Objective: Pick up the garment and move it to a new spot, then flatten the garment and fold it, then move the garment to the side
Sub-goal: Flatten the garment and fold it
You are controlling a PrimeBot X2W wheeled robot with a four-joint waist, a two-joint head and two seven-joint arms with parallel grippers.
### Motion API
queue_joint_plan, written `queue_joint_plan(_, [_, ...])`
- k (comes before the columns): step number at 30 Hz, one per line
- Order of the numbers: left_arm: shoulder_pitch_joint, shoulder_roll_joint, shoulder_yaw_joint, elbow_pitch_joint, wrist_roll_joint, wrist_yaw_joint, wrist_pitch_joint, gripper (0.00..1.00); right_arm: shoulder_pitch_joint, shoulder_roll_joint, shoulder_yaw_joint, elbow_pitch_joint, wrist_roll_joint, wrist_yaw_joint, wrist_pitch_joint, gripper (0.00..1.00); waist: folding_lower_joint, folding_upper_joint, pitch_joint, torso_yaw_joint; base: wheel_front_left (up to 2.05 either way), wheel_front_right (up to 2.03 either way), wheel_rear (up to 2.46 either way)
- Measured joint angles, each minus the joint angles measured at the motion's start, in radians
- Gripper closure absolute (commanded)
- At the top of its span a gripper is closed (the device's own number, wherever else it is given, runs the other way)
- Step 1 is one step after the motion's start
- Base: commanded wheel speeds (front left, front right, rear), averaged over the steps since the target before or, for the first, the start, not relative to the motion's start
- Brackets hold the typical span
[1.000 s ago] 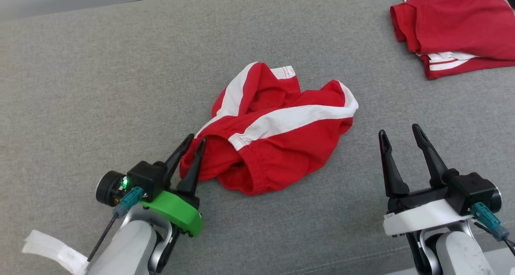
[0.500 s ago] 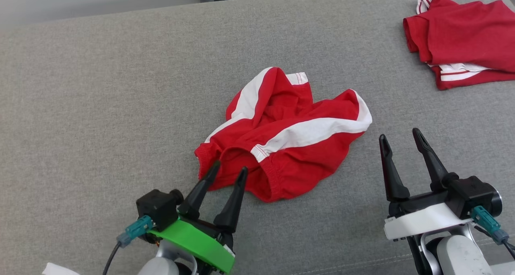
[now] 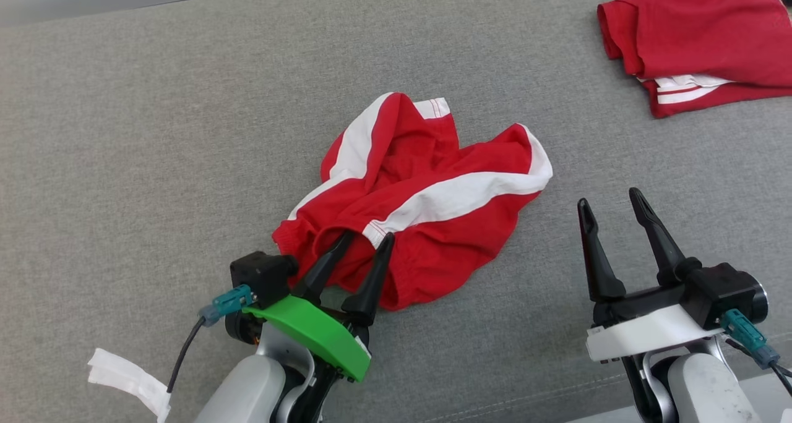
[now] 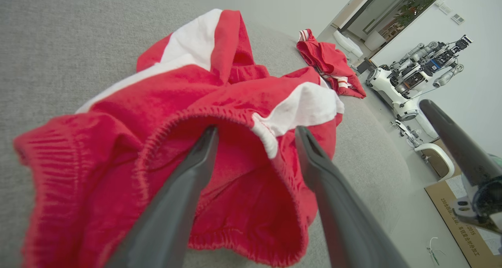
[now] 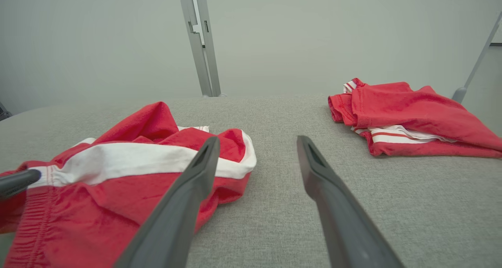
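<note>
The crumpled red-and-white garment (image 3: 427, 194) lies in the middle of the grey cushion (image 3: 154, 132), with a second red garment (image 3: 699, 39) at far right. The left wrist view adds that the left gripper (image 3: 367, 236), spread wide and empty, has its tips at the elastic waistband opening on the near edge. The right gripper (image 3: 609, 198), equally wide and empty, hovers to the right.

Folded red garment (image 3: 699, 39) cut off by the head view's top and right edges, red shorts (image 5: 98, 189) cropped at the right wrist view's lower left, waistband interior partly hidden behind the left gripper (image 4: 255, 130), lettering on the cardboard (image 4: 462, 217) too small to read
</note>
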Motion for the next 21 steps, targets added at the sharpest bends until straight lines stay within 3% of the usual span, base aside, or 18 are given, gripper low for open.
queue_joint_plan(2, [-0.006,0.001,0.005,0.007,-0.001,0.0,-0.01,0.0,-0.003,0.003,-0.004,0.0,0.001,0.0,0.0,0.0,0.0,0.0,0.004,-0.011,0.0,0.0,0.0])
queue_joint_plan(3, [-0.007,0.003,0.005,0.009,-0.003,-0.002,-0.01,0.17,-0.003,0.004,-0.005,-0.001,0.001,0.0,0.0,0.0,0.0,0.0,0.007,-0.016,0.0,0.0,0.0])
queue_joint_plan(4, [-0.007,0.004,0.004,0.011,-0.006,-0.003,-0.011,0.8,-0.003,0.005,-0.004,-0.001,0.001,0.0,0.0,0.0,0.0,0.0,0.008,-0.019,0.0,0.0,0.0])
queue_joint_plan(5, [-0.007,0.007,0.003,0.011,-0.012,-0.003,-0.013,1.0,-0.003,0.007,-0.004,-0.001,0.001,0.0,0.0,0.0,0.0,0.0,0.009,-0.023,0.0,0.0,0.0])
queue_joint_plan(13, [-0.002,0.042,0.002,-0.022,-0.028,-0.011,-0.03,1.0,0.003,0.012,-0.014,0.001,0.001,0.0,0.0,0.0,0.0001,0.0,-0.001,-0.021,0.0,0.0,0.0])
queue_joint_plan(21, [0.117,0.219,0.025,-0.16,-0.022,0.01,0.03,1.0,0.019,-0.009,-0.005,0.006,0.012,0.0,0.0,0.0,0.0,0.0,-0.022,0.034,0.0,0.0,0.0])
